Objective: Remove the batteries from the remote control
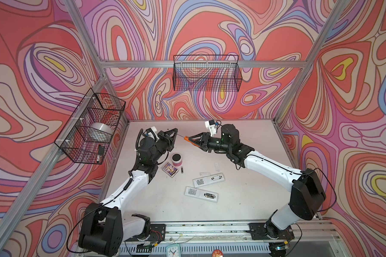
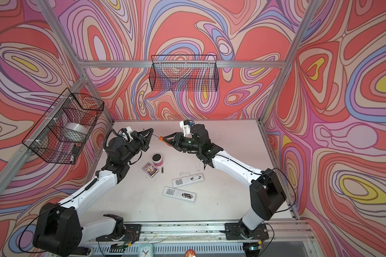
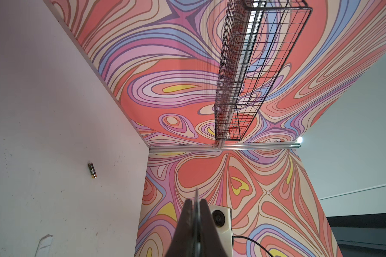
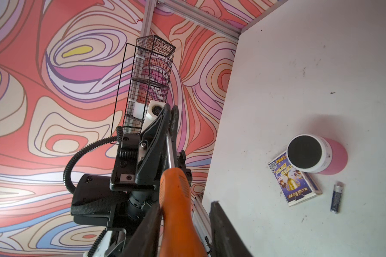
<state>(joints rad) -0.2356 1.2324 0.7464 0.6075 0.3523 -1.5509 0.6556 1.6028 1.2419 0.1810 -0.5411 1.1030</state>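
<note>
Basket [image 1: 83,153] holds silvery roll [image 1: 99,132]; left pincer [image 1: 176,130] clamps screwdriver [image 1: 185,138] shaft; right pincer [image 4: 185,207] loose around handle.

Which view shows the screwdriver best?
Right wrist: the screwdriver is close and large, orange handle and metal shaft both clear. Both top views show it small and distant. Left wrist shows only a blurred sliver of its shaft.

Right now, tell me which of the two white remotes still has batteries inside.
The remote nearer the robot's base, dark batteries lying in its open bay. The remote behind it shows an empty white bay.
</note>
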